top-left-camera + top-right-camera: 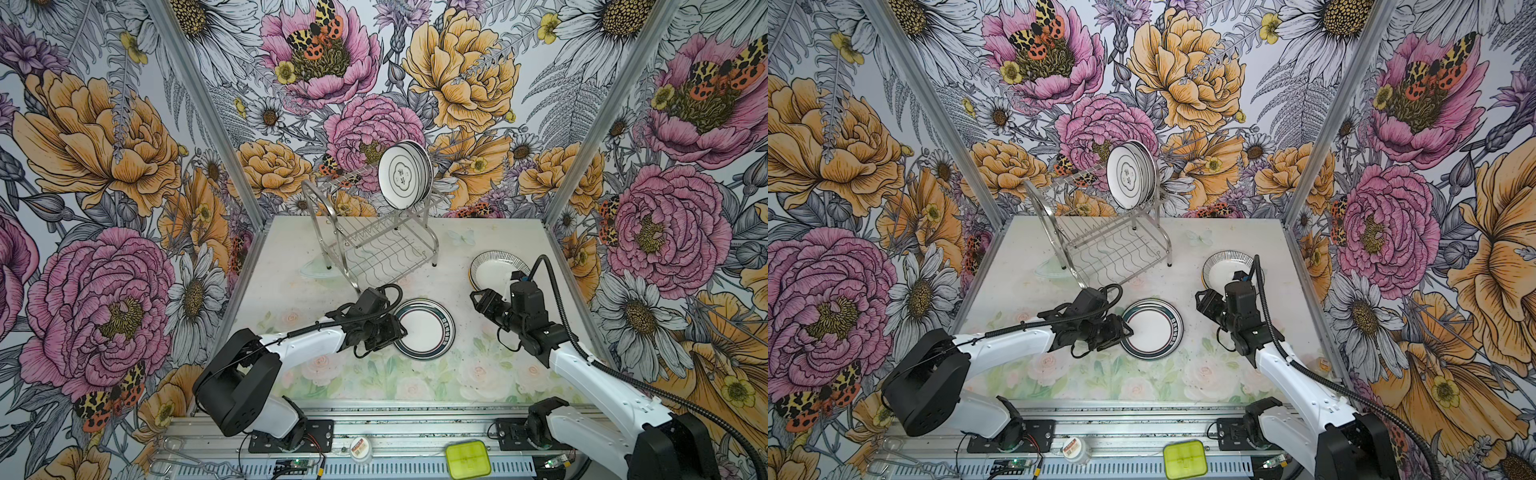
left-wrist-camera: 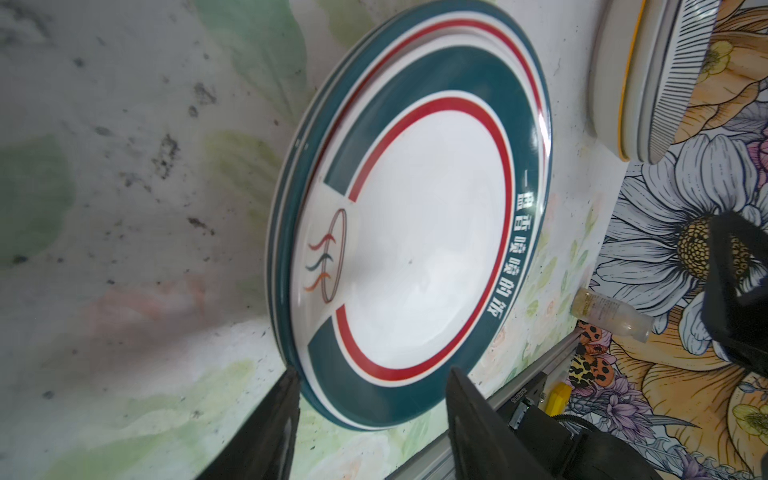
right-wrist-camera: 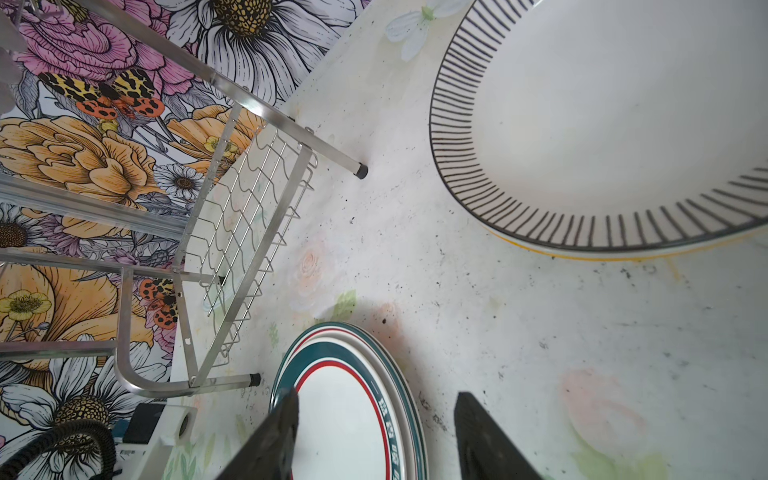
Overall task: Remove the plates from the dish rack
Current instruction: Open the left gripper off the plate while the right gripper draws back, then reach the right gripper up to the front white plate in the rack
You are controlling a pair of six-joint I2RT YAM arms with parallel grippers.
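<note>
Left gripper [image 2: 372,386]: jaws apart at rim of teal-banded plate [image 1: 428,328], lying flat before dish rack [image 1: 374,232]. Right gripper [image 3: 376,401]: wide, empty, right of rack.

Behind the front plate [image 1: 401,174] in the dish rack [image 1: 374,237] stand more — how many cannot be told. The right arm [image 1: 582,365] hides part of the striped plate [image 1: 492,270].

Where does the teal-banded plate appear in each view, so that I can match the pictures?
In both top views: teal-banded plate lies mid-table, in front of the dish rack.
Left wrist: it fills the middle.
Right wrist: partly cut off, beside the rack.
Shared landmark: the striped-rim plate.
</note>
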